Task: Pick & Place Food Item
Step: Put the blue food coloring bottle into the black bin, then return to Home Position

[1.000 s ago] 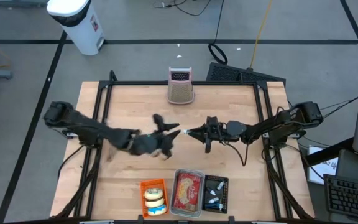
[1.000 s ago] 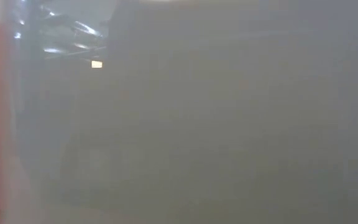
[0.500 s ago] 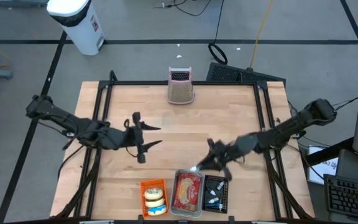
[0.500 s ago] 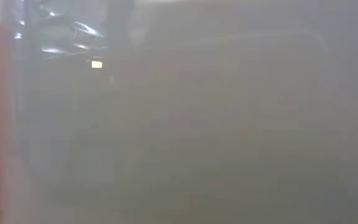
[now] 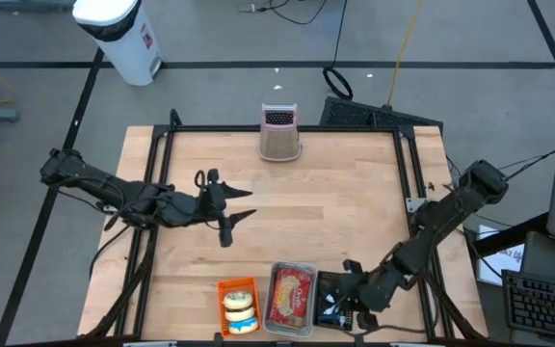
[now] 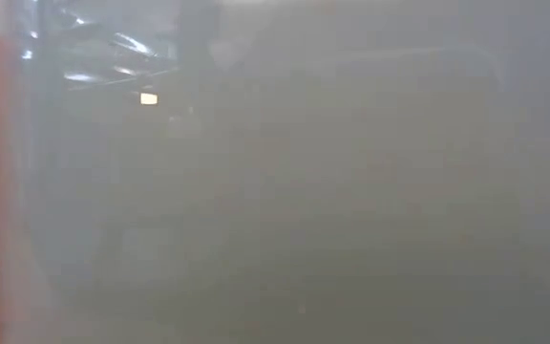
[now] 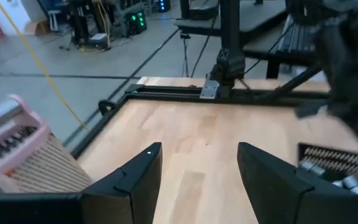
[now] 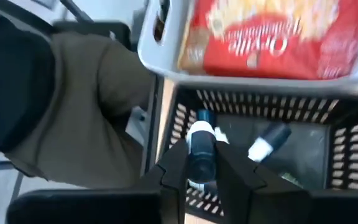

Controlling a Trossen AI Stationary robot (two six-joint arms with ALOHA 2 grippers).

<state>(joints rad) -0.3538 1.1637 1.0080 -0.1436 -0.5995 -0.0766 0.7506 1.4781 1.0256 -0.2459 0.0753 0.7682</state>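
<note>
Across the wooden surface [image 5: 335, 212], three containers lined up along the near edge: orange basket [image 5: 239, 283] with ring pastries [image 5: 240, 308], grey tray [image 5: 292, 267] with a red popcorn bag [image 5: 292, 297], and black mesh basket [image 5: 336, 280] at the right end. Farther back, alone, a pink-topped grater [image 5: 279, 133].

Judged step: setting the carried item down into the black mesh basket. To do it well:
- Keep the right pincer [image 5: 333, 306] inside the basket's walls, clear of the grey tray's rim just beside it.
- Lower until the small dark bottle [image 8: 201, 134] rests on the basket floor or on the bottles already there, such as the white-capped one [image 8: 267, 142] lying nearby.
- Spread the fingers only then, and lift straight up so as not to drag the mesh.

Right arm [image 5: 441, 217]: reaching from its base down along the right side to the near edge, wrist turned inward over the black basket. Pincer clenched around the small dark bottle, cap showing between the fingers, directly above the basket's interior.

Left arm [image 5: 114, 193]: stretched high over the left-middle of the surface, waiting. Left pincer [image 5: 234, 214] released, fingers spread apart, grasping nothing.

Beyond the near edge, in the right wrist view, a person's olive trouser leg [image 8: 92, 106]; worth minding on withdrawal.
</note>
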